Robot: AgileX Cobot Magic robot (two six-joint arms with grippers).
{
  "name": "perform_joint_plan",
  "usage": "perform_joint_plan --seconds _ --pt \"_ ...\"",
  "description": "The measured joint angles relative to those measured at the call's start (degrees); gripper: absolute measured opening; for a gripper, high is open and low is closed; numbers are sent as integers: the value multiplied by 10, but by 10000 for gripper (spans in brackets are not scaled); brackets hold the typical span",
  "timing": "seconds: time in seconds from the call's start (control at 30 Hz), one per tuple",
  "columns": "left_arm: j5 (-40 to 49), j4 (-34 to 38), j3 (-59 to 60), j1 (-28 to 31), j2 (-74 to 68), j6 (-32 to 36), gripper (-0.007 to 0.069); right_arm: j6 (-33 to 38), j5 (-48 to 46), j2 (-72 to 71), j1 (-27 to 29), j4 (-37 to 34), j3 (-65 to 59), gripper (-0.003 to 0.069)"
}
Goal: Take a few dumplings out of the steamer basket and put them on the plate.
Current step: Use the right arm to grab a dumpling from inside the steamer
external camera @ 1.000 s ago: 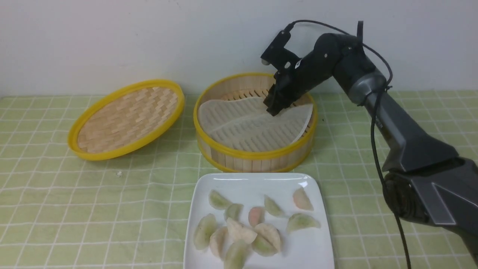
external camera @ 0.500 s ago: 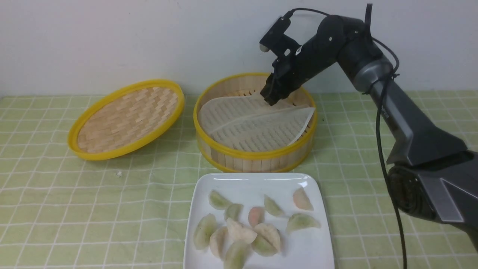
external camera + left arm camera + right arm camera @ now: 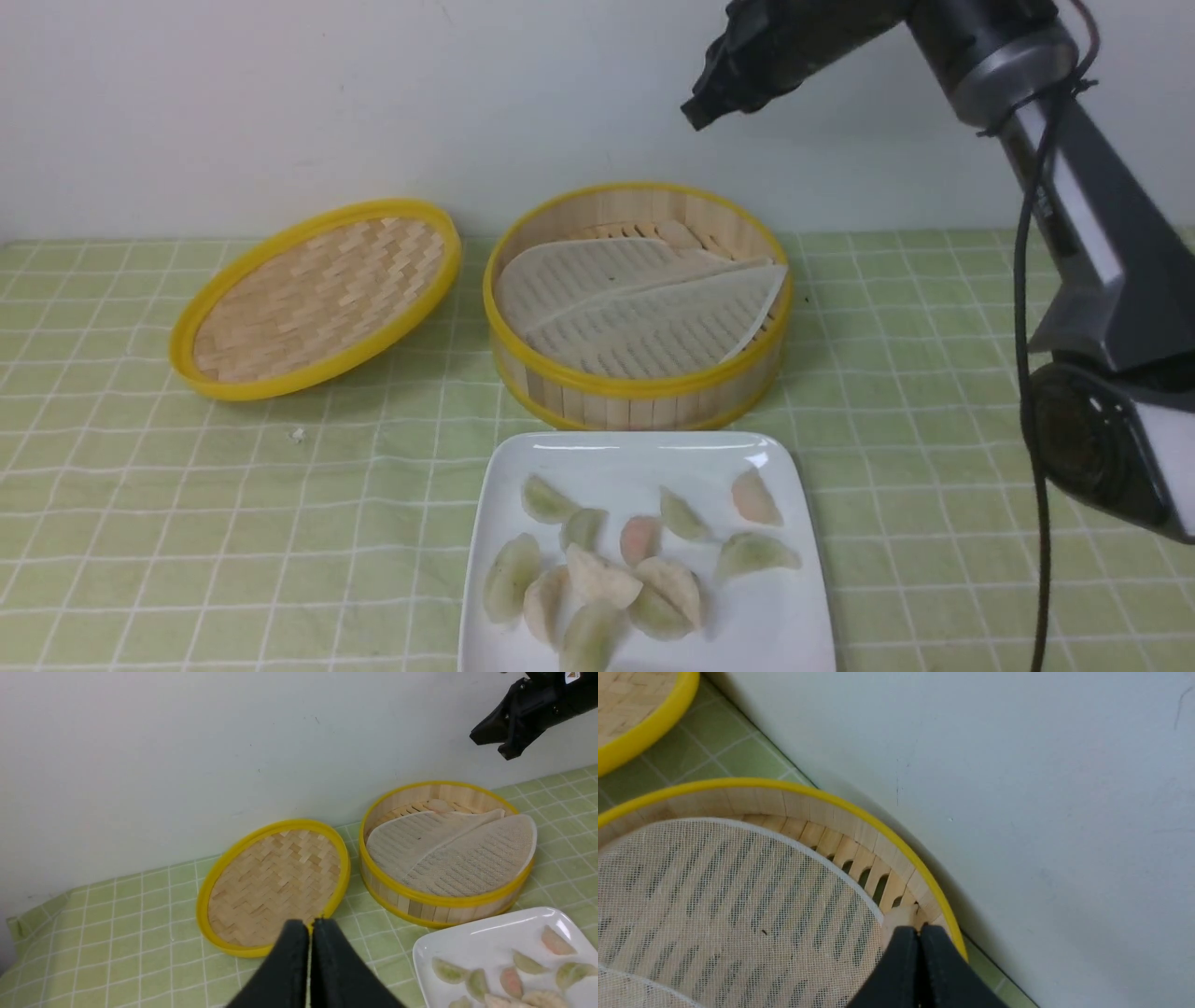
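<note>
The steamer basket (image 3: 644, 385) stands at the back centre, its whitish liner (image 3: 644, 303) folded over on itself. One pale dumpling-like piece (image 3: 899, 917) lies on the bare slats at the basket's far side. Several dumplings (image 3: 597, 574) lie on the white plate (image 3: 775, 616) in front of the basket. My right gripper (image 3: 698, 112) hangs high above the basket's far rim, shut and empty; the right wrist view shows its fingertips (image 3: 920, 928) pressed together. My left gripper (image 3: 310, 924), seen only in the left wrist view, is shut on nothing, off to the left above the cloth.
The shallow woven lid (image 3: 317, 299) leans tilted to the left of the basket. A green checked cloth (image 3: 187, 523) covers the table. The wall (image 3: 373, 93) rises right behind the basket and lid. The right arm (image 3: 1092, 215) runs along the right side.
The right gripper has risen out of the basket to high above it and closed with nothing in it. The liner has dropped back and lies folded.
</note>
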State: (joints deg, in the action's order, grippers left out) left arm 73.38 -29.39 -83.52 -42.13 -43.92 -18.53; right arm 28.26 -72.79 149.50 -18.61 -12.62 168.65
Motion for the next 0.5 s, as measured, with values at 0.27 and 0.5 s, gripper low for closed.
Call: perform_joint_plan --seconds 0.27,0.5 --pt "0 17 0 0 0 1 -6 63 3 67 0 -9 -1 82" --pt "0 17 0 0 0 1 -6 97 82 119 0 -7 -3 355"
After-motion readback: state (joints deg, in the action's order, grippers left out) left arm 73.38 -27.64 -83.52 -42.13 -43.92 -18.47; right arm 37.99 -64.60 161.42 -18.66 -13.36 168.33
